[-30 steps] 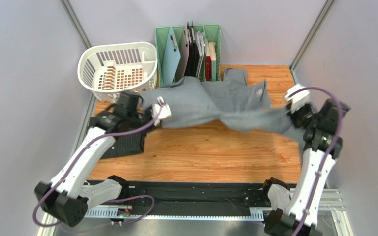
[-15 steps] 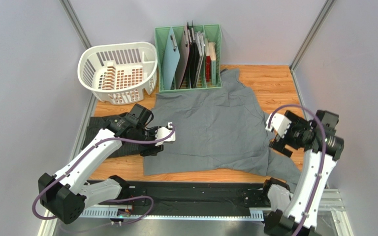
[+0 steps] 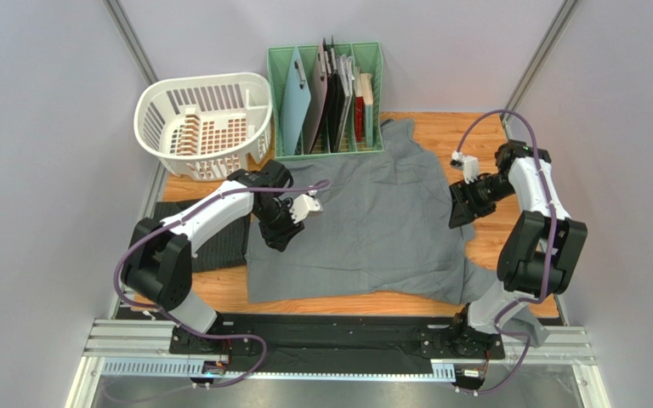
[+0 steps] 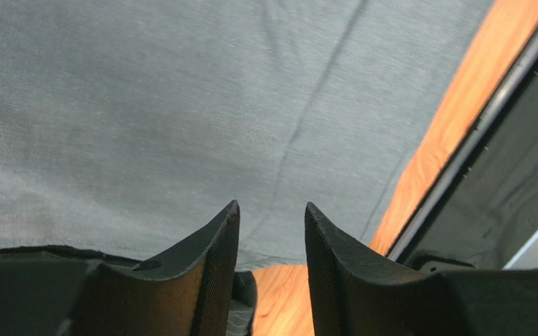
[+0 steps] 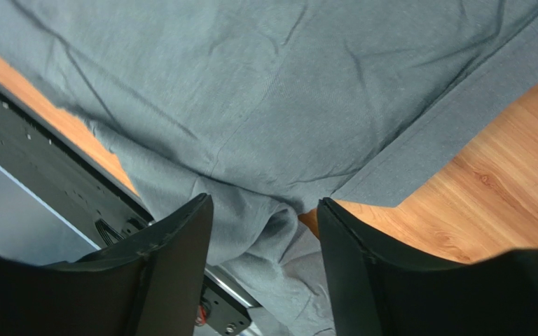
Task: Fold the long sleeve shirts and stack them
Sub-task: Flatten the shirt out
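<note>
Grey shirt [image 3: 364,229] lies spread flat mid-counter [image 3: 219,291] in the top view, one sleeve [image 3: 490,287] trailing off the near right edge. I count two shirts with the dark pinstriped shirt [image 3: 224,251] at the left under the left arm, one white basket [image 3: 202,119], one green file rack [image 3: 326,85], and the left pincer [image 3: 277,231] and right pincer [image 3: 460,212] at its sides. Left wrist view: narrowly parted, empty jaws over smooth cloth, so a clean pinch at the very hem seems best. Right wrist view: wider, empty jaws over rumpled cloth, which I judge needs drawing onto the body before folding.
</note>
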`<action>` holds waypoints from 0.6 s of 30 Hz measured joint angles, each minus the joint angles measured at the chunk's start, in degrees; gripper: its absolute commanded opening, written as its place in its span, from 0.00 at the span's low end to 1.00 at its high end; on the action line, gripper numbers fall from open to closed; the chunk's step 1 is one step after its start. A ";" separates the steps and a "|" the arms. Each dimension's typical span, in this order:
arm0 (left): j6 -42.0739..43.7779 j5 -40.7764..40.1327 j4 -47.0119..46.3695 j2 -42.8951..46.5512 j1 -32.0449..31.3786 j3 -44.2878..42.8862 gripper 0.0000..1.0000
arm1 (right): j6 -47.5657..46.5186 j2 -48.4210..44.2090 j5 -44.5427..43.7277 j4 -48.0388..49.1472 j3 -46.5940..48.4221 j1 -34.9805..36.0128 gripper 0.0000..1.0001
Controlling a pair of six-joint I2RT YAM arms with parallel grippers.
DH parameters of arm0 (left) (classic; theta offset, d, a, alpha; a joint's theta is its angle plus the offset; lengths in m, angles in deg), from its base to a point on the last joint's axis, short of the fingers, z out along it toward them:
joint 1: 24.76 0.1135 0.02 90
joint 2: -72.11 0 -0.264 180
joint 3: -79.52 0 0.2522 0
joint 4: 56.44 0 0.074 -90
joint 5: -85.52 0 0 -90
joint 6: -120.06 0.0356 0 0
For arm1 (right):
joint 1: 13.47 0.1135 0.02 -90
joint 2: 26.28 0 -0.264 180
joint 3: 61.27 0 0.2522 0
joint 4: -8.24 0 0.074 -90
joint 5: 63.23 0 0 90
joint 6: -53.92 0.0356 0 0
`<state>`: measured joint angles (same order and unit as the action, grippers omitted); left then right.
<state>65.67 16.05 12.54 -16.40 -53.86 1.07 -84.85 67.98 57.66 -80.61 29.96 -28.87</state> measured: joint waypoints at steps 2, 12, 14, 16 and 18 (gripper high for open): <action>-0.79 -1.07 -0.61 -2.73 0.33 -1.16 0.41 | 4.57 2.51 -2.05 1.99 1.03 1.33 0.55; -1.95 -5.64 -0.02 -13.70 0.24 -3.23 0.26 | 11.89 13.70 -16.81 12.70 -5.09 3.41 0.46; -2.19 -5.81 1.07 -14.56 -0.50 -3.17 0.24 | 11.87 13.53 -19.26 12.11 -7.91 2.62 0.44; -2.38 -5.81 1.99 -14.56 -1.79 -2.82 0.22 | 11.06 11.50 -21.51 12.15 -10.99 1.68 0.43; -2.58 -5.42 3.10 -14.45 -4.24 -2.08 0.21 | 9.53 9.22 -23.39 12.02 -14.51 0.31 0.43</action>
<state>63.09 10.63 15.65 -30.85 -58.10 -1.00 -75.32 77.20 34.28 -68.59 15.45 -28.56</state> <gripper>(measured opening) 0.230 0.433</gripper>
